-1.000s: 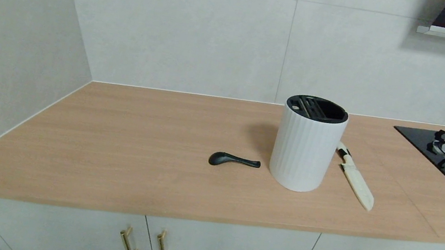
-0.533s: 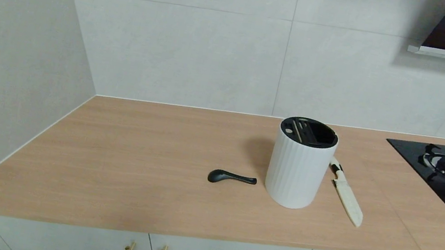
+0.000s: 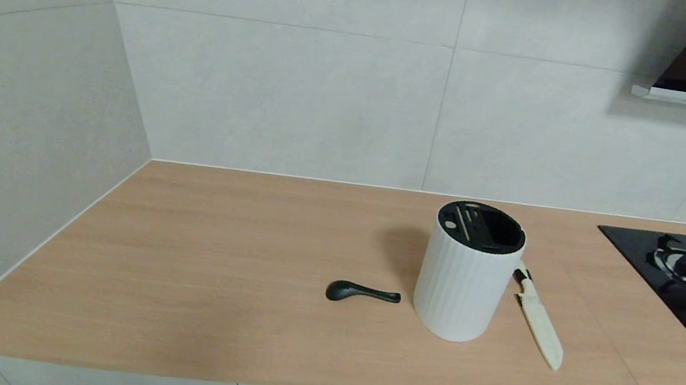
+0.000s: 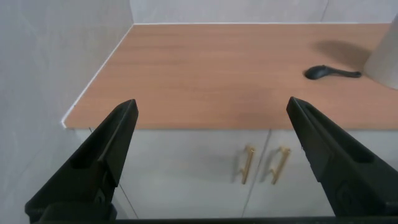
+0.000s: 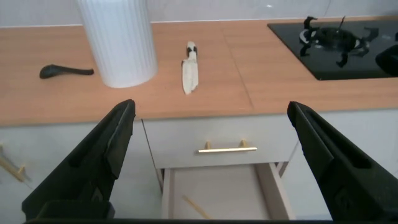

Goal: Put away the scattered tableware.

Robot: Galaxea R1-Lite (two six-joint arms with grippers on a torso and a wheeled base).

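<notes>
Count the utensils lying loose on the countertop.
2. A black spoon lies left of the white holder; a knife lies right of it. Others may sit hidden inside the holder.

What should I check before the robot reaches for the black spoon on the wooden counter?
1. Left gripper open, empty: ok.
2. Right gripper open, empty: ok.
3. White ribbed cylindrical holder upright: ok.
4. Small black spoon lies free on the wooden countertop, apart from the holder: ok.
5. Cream-bladed knife lies flat, apart from the holder: ok.
6. White drawer under the countertop shut: not ok, it stands open.
</notes>
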